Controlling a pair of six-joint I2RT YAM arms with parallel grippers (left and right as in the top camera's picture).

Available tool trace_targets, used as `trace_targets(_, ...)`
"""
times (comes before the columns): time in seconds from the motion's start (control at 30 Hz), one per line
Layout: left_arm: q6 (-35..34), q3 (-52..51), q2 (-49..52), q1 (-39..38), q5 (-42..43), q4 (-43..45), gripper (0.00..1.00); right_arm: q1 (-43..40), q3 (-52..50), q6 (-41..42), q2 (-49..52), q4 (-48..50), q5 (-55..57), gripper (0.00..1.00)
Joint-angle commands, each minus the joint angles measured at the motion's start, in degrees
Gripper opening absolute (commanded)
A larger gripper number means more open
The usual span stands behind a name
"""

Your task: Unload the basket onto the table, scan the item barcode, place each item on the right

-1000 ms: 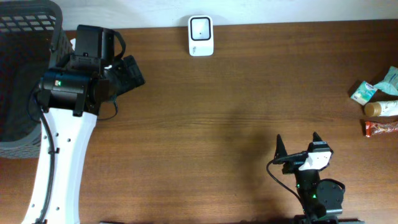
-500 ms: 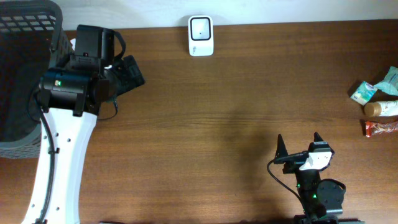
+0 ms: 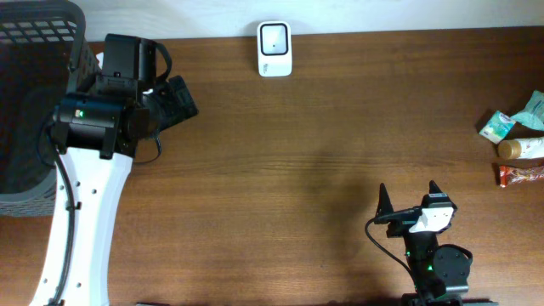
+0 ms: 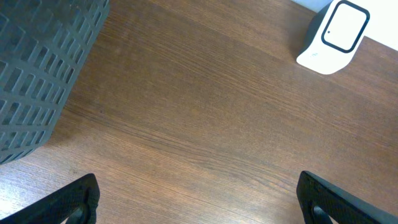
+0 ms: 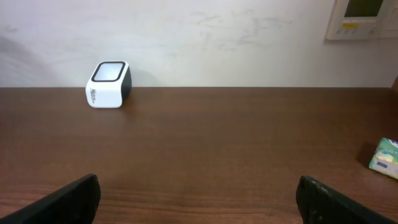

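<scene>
While both claws hung released over the brown table [image 3: 297,144], neither one held anything; the left claw [image 4: 202,208] had its two dark fingers spread wide, with only bare wood between them; near it, on its left, stood a dark grey lattice basket [image 4: 37,74]; farther ahead of that claw and off to its right sat the white scanner [image 4: 333,34], a dark-framed window on its top, close to the table's back edge; the right claw [image 5: 199,205] was likewise spread wide and empty, low over the near edge of the table; ahead of it and to its right, well apart from its fingers, lay the items to be scanned, gathered by the table's side edge; nearest of these to the claw was a red wrapper [image 3: 520,175]; just beyond it lay a pale bottle [image 3: 523,149] with a brown cap, then a green-and-white packet [image 3: 495,127], and past that a teal packet [image 3: 534,109]; farthest ahead of the right claw, off to its left, the scanner stood before a pale wall [image 5: 236,37].
</scene>
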Motion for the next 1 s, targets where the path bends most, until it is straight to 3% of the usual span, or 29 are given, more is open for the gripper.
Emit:
trace_targets(0.0, 0.94, 0.11, -0.15, 0.07, -2.12, -1.49, 0.99, -0.42, -0.52, -0.24, -0.61, -0.04, -0.09, 0.99)
trace_targets(0.1, 0.94, -0.85, 0.09, 0.07, -2.21, -9.11, 0.99, -0.42, -0.52, -0.24, -0.61, -0.04, -0.09, 0.99)
trace_targets(0.3, 1.01, -9.94, -4.26, 0.04, -2.14, -6.34, 0.99, -0.42, -0.52, -0.24, -0.61, -0.04, -0.09, 0.99)
trace_targets(0.33, 1.31, -13.38, -6.34, 0.04, -2.12, -3.43, 0.99, -0.42, -0.52, -0.24, -0.61, -0.04, -0.09, 0.99)
trace_targets(0.6, 28.17, -53.99, -33.2, 0.07, 14.45, 37.0, 0.99, -0.42, -0.52, -0.24, -0.61, -0.04, -0.09, 0.99)
trace_targets(0.73, 30.69, -71.36, -49.2, 0.07, 16.02, 48.92, 0.99, -0.42, -0.52, -0.24, -0.61, -0.04, -0.09, 0.99)
trace_targets(0.97, 30.71, -88.72, -70.69, 0.07, 15.87, 53.59, 0.99, -0.42, -0.52, -0.24, -0.61, -0.04, -0.09, 0.99)
